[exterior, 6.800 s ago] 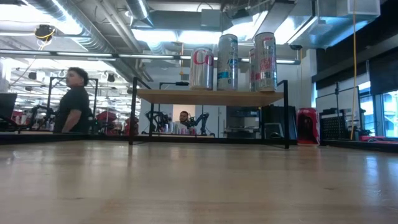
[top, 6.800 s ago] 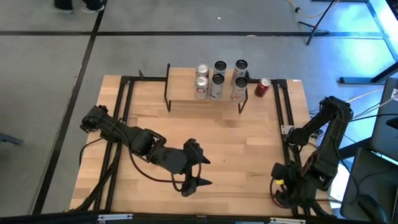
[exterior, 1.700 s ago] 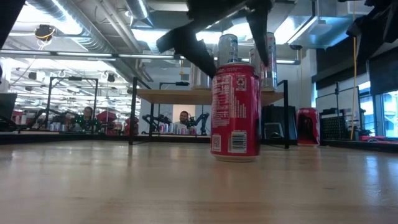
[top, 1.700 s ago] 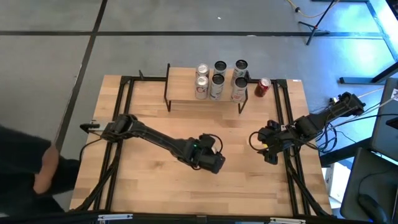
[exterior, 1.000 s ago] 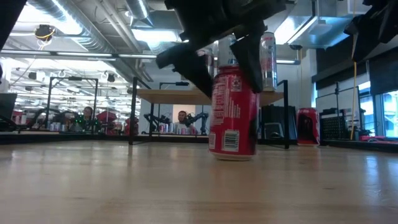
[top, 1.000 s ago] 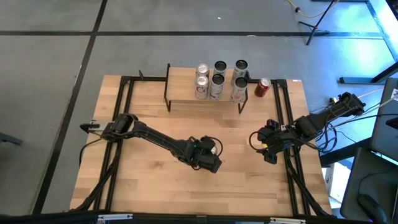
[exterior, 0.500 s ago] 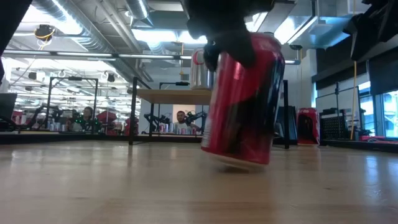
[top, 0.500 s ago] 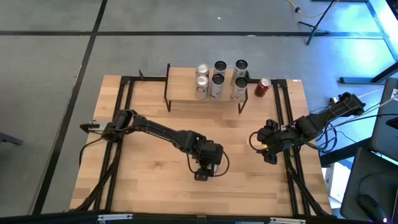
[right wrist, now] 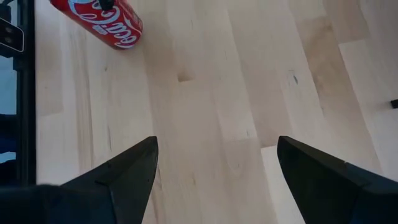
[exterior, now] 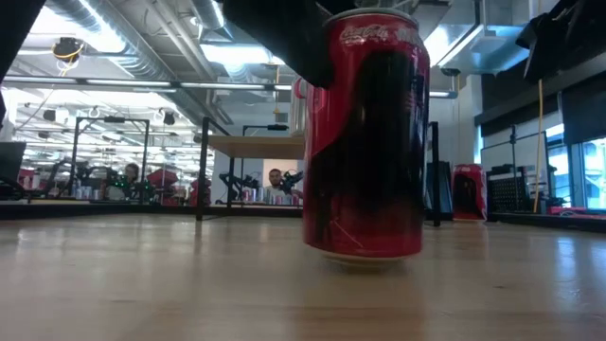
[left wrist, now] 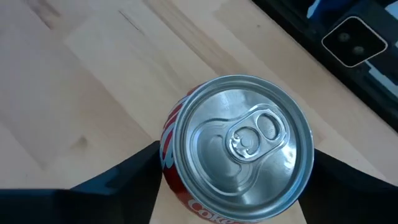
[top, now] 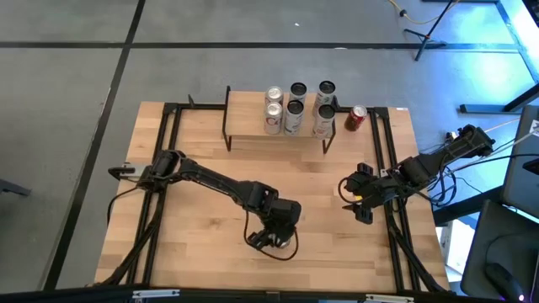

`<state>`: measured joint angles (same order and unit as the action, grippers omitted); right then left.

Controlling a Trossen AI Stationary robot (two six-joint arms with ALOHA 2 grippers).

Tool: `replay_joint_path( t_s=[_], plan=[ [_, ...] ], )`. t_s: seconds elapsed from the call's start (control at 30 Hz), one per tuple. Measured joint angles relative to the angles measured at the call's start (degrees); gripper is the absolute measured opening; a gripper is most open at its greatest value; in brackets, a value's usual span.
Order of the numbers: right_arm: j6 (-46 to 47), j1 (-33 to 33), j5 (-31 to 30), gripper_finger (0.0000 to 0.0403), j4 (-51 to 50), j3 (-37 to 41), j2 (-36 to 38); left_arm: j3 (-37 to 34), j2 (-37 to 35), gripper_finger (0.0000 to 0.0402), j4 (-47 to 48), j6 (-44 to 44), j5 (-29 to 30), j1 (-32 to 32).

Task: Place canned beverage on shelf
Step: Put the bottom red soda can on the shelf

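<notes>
A red cola can (exterior: 365, 142) stands upright close to the table's near edge, its silver top (left wrist: 242, 140) seen in the left wrist view. My left gripper (top: 271, 238) comes down over it and is shut on it. The shelf (top: 248, 118) stands at the far middle on black legs, with several cans (top: 295, 108) on its wooden top. Another red can (top: 356, 118) stands on the table just right of the shelf. My right gripper (top: 360, 202) hangs open over bare wood at the right. My left gripper pinches the can between its two fingers, one on each side of the can's wall just under the rim (left wrist: 166, 155). The fingers (left wrist: 118, 183) slant down from above. The can is upright, its base at the tabletop; whether it touches the wood I cannot tell.
Black frame rails (top: 381, 160) run along the table's left and right sides. The red can at my left gripper also shows in the right wrist view (right wrist: 99, 22). Bare wood lies between the held can and the shelf. People (exterior: 275, 180) are far off in the room behind.
My left gripper has rolled about its wrist and swung the red can toward the table's near edge. The can tipped over to one side on the way and now stands upright again.
</notes>
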<state>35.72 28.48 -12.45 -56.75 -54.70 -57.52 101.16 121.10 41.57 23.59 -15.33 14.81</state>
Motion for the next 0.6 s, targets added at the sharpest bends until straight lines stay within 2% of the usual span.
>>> replay_joint_path(
  t_s=[0.23,0.37,0.47,0.6],
  plan=[
    [0.01,0.0,0.02,0.0315,0.0,0.0,0.0,0.02,0.0,0.0349,-0.71,-1.04,1.49,-0.06],
    [0.01,0.0,0.03,0.0315,0.05,0.0,0.0,0.25,-0.12,0.036,-0.06,-5.09,7.09,-0.01],
    [0.01,0.01,0.53,0.0315,0.13,0.0,0.0,2.19,-1.26,0.0363,1.15,-10.19,11.29,-0.02],
    [0.01,0.0,1.59,0.0315,0.14,0.0,0.0,6.23,-3.98,0.0364,1.02,-23.72,15.54,-0.11]
  ],
)
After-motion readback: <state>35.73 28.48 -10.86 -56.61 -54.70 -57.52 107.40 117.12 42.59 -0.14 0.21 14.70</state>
